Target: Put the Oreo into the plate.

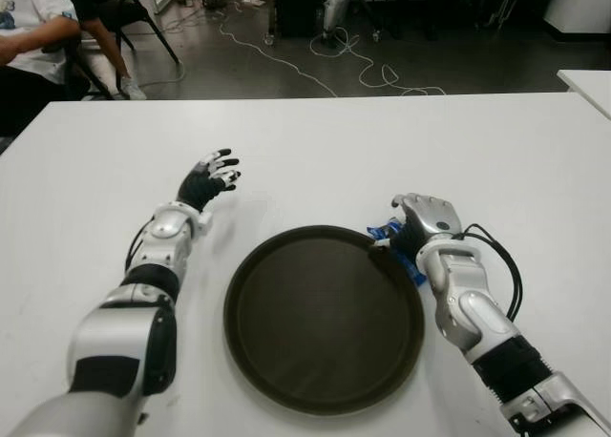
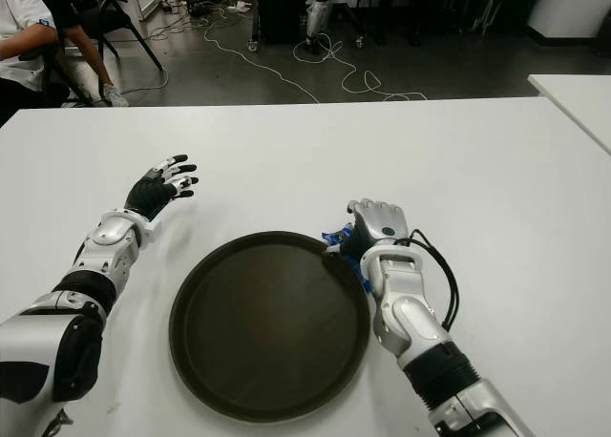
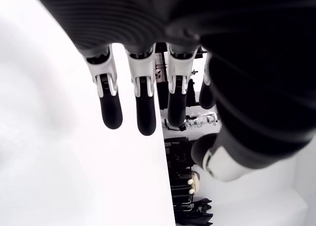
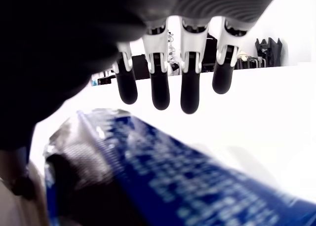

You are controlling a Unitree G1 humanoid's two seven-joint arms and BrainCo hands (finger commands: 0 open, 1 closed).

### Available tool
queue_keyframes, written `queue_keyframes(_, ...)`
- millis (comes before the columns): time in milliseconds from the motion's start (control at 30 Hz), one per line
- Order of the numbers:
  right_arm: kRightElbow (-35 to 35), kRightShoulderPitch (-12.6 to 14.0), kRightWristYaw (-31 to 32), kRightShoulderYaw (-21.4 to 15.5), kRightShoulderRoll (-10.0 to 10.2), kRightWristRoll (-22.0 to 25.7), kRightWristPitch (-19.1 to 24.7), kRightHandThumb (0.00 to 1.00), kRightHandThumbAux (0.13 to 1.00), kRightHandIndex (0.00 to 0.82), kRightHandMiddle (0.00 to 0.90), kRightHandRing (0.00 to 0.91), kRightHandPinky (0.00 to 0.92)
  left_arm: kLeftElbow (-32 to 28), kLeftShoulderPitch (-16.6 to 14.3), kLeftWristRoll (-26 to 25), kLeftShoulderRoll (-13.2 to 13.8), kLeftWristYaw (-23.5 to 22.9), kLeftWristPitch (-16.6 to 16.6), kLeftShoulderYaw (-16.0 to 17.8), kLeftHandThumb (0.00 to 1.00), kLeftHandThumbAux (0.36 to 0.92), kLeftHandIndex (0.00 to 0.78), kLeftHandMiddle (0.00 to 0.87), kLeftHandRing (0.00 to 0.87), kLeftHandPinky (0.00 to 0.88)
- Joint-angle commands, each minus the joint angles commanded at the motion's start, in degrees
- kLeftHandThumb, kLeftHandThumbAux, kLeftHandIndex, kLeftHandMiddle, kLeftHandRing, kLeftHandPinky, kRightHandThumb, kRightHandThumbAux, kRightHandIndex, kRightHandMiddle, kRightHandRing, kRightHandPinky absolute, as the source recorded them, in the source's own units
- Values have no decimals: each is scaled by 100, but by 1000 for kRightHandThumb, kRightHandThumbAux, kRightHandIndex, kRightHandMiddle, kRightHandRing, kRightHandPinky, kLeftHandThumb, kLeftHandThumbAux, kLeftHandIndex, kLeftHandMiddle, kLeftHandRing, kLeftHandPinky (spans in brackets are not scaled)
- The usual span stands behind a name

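A white table [image 1: 315,141] is seen before a dark floor strewn with cables [image 1: 315,70]; a seated person [image 1: 29,36] is at the far left. The dark round plate [image 1: 325,318] holds nothing. The blue Oreo pack [image 1: 393,246] lies beneath the right hand [image 1: 425,218] at the plate's right rim; its fingers [image 4: 190,88] are extended, unclamped. The left hand [image 1: 212,175] is spread open left of the plate.

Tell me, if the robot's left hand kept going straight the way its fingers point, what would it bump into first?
Probably nothing. The left hand is open, its fingers pointing away across the bare white table, beyond the plate. That way looks free up to the table's far edge, though depth is hard to judge.
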Motion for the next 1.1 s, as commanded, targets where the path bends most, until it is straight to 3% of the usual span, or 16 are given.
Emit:
queue_keyframes(533,76,-43,-10,23,-21,66,18,0,562,253,270,279,288,-10,4,17,0,26,19,-14,27,754,133,193,201,224)
queue_keyframes(1100,158,-90,-106,9,-6,136,31,0,560,251,249,251,238,-5,1,30,0,45,-10,-27,28,727,134,193,198,208)
